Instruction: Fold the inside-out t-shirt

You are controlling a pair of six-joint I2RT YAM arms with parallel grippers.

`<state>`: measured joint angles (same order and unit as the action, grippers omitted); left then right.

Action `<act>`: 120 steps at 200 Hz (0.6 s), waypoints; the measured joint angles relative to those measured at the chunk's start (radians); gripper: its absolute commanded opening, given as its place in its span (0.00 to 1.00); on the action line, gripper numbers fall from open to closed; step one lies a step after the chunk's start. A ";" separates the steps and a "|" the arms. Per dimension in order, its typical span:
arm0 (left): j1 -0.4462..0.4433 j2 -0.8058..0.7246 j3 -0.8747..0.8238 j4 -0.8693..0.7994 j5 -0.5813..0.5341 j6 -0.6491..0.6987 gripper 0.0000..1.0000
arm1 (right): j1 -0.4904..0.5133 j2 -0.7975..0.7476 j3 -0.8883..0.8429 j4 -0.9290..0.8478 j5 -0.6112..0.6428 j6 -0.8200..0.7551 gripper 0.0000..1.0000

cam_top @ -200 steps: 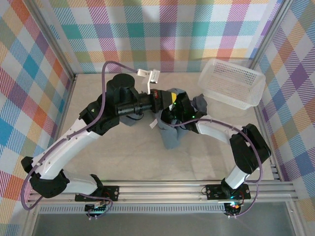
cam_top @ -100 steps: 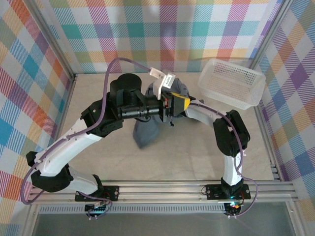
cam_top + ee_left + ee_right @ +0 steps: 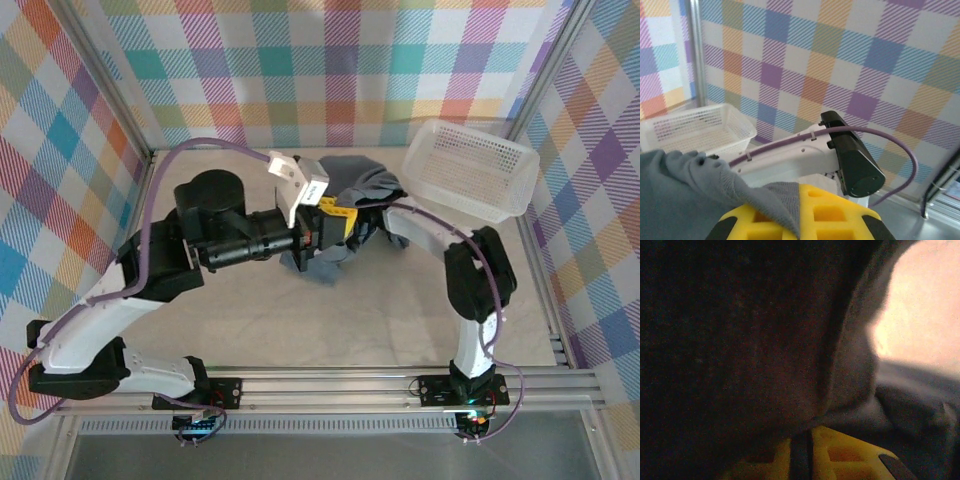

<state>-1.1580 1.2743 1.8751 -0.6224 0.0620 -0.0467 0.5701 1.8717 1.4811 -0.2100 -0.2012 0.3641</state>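
- Gripping cloth, the left gripper (image 3: 330,222) is closed on the t-shirt (image 3: 360,185), bunched by the table's (image 3: 250,310) far edge, bulk lying rightward.
- Right gripper (image 3: 805,442), facing it, sits buried in cloth; grip unclear.

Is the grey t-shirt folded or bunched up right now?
Bunched up: the t-shirt is a crumpled heap with uneven wrinkles and no flat fold.
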 measured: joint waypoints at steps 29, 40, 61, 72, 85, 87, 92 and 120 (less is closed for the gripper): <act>-0.032 0.064 0.129 -0.024 0.078 0.014 0.00 | -0.008 0.101 0.202 -0.059 0.073 0.010 0.26; -0.053 0.097 0.183 -0.047 0.084 0.025 0.00 | -0.008 0.170 0.270 -0.094 0.111 0.002 0.41; -0.071 0.133 0.243 -0.115 0.077 0.045 0.00 | 0.002 0.303 0.358 -0.202 0.169 -0.026 0.67; -0.071 0.135 0.244 -0.152 0.063 0.052 0.00 | 0.014 0.353 0.383 -0.266 0.186 -0.050 0.72; -0.071 0.135 0.244 -0.195 0.043 0.062 0.00 | 0.028 0.392 0.393 -0.342 0.195 -0.071 0.77; -0.071 0.135 0.244 -0.198 0.041 0.064 0.00 | 0.031 0.396 0.393 -0.356 0.196 -0.074 0.77; -0.071 0.135 0.244 -0.207 0.035 0.066 0.00 | 0.036 0.404 0.393 -0.382 0.198 -0.086 0.78; -0.071 0.123 0.241 -0.226 0.022 0.078 0.00 | 0.056 0.436 0.406 -0.506 0.222 -0.138 0.78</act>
<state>-1.2293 1.3975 2.1159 -0.8482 0.0837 0.0311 0.6266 2.3077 1.8874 -0.7162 0.0208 0.2260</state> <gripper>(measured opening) 0.063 0.778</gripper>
